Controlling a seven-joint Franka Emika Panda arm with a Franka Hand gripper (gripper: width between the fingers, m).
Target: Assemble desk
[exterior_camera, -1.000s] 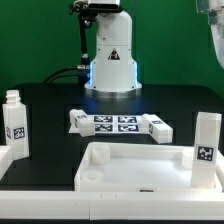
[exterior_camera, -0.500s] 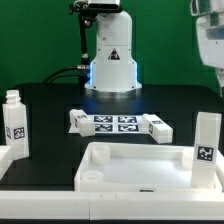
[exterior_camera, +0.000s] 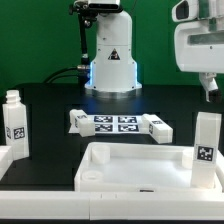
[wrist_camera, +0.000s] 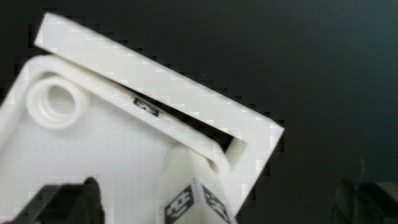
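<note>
Black tabletop against a green backdrop fills the exterior view. At twelve o'clock stands the white robot base [exterior_camera: 111, 55], marked with a warning triangle. The marker board [exterior_camera: 115, 123] lies flat at the centre. A white tagged part [exterior_camera: 78, 120] lies just beside its nine o'clock end and another such part [exterior_camera: 157, 128] just beside its three o'clock end. The desk top [exterior_camera: 135, 182], a white rimmed tray, lies flat at six o'clock. A tagged leg [exterior_camera: 14, 122] stands upright at nine o'clock. A second leg [exterior_camera: 207, 137] stands upright at four o'clock, inside the desk top's corner. The gripper [exterior_camera: 208, 88] hangs at two o'clock, above the second leg and well clear of it.

Seen from the wrist, the desk top's rim [wrist_camera: 160, 80] runs slantwise over the black table, with a round corner socket [wrist_camera: 57, 100] showing. The dark, blurred fingers [wrist_camera: 63, 205] sit far apart with nothing clamped, so the jaws are spread and empty.
</note>
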